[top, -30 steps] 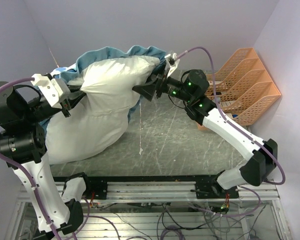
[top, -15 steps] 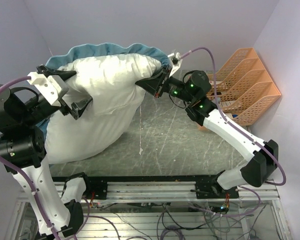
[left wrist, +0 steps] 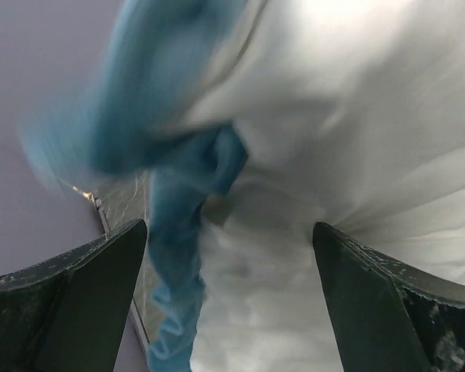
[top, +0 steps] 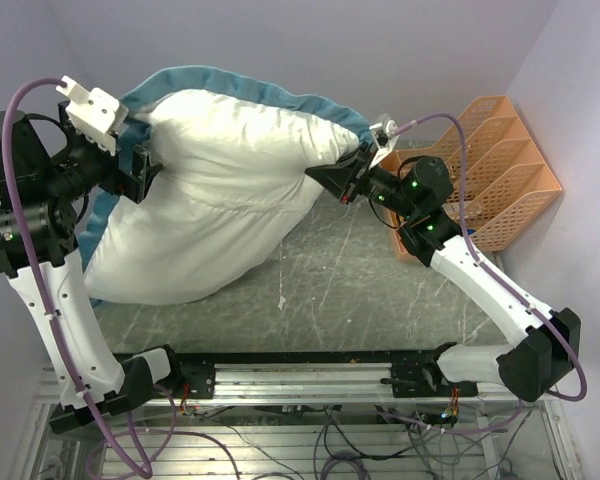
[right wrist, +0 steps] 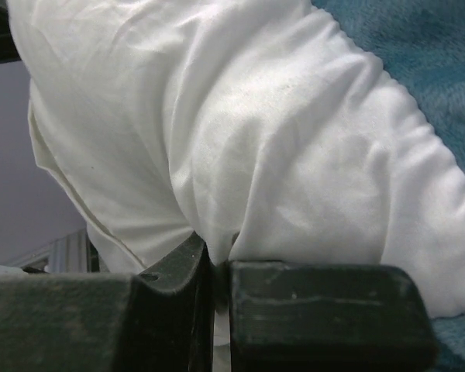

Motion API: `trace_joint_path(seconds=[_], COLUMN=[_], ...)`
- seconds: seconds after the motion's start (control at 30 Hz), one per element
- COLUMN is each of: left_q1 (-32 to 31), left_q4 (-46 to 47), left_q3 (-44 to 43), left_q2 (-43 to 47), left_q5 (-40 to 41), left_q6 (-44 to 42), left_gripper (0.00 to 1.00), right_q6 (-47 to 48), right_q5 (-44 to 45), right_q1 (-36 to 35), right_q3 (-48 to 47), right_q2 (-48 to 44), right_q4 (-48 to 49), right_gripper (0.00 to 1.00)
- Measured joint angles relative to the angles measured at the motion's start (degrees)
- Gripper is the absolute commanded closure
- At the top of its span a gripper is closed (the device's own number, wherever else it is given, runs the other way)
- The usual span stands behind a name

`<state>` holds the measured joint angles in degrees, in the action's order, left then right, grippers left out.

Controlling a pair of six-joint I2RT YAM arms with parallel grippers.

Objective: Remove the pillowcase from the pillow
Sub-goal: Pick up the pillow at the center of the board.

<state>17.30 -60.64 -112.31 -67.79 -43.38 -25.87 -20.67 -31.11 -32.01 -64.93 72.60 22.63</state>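
i see the pillow (top: 220,200) across the left and middle of the desk (top: 380,290), its near end resting on it. the pillowcase (top: 235,86) runs behind it, along its far edge. my left claw (top: 145,170) is at its left end, my right claw (top: 348,183) pinches its right corner. a rack (top: 490,170) stands far right.

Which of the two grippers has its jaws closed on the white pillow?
The right gripper: its jaws pinch a fold of the pillow. The left gripper has its jaws wide apart, clamped on nothing.
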Motion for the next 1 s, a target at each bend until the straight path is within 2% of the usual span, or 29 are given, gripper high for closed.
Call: trace_joint_path(seconds=[0.1,0.2,0.33,0.4,0.5,0.63,0.8,1.0], left_q1=[0.00,0.00,1.70,5.49,11.89,13.64,11.85,0.70], left_q4=[0.17,0.50,-0.87,-3.52,-12.11,-19.19,-22.99,-23.89], left_q3=[0.46,-3.04,-8.94,-9.99,-12.59,-8.00,-2.97,3.28], left_q2=[-0.15,-1.22,-5.33,-7.41,-12.68,-16.39,-13.46,-6.12], left_q5=[3.65,6.78,5.88,2.05,-3.87,-7.34,-10.05,-8.68], left_q6=[1.77,2.91,1.57,-1.38,-10.16,-19.26,-25.53,-30.53], left_gripper=[0.01,0.01,0.01,0.01,0.02,0.01,0.02,0.01], right_q6=[0.37,0.46,1.16,1.70,2.34,2.95,4.24,4.76], right_q5=[-0.35,-1.38,-3.04,-3.63,-4.20,-4.13,-1.84,3.41], right_q1=[1.53,2.19,2.29,2.34,2.34,2.40,2.47,2.80], right_q3=[1.09,1.40,1.84,2.16,2.34,2.34,1.97,-3.52], right_q2=[-0.02,-0.17,-0.83,-1.46,-2.27,-2.60,-2.40,1.36], right_q4=[-0.17,0.09,0.22,0.15,-0.24,-0.48,-1.97,-3.98], right_gripper=[1.00,1.00,1.00,1.00,1.00,1.00,1.00,1.00])
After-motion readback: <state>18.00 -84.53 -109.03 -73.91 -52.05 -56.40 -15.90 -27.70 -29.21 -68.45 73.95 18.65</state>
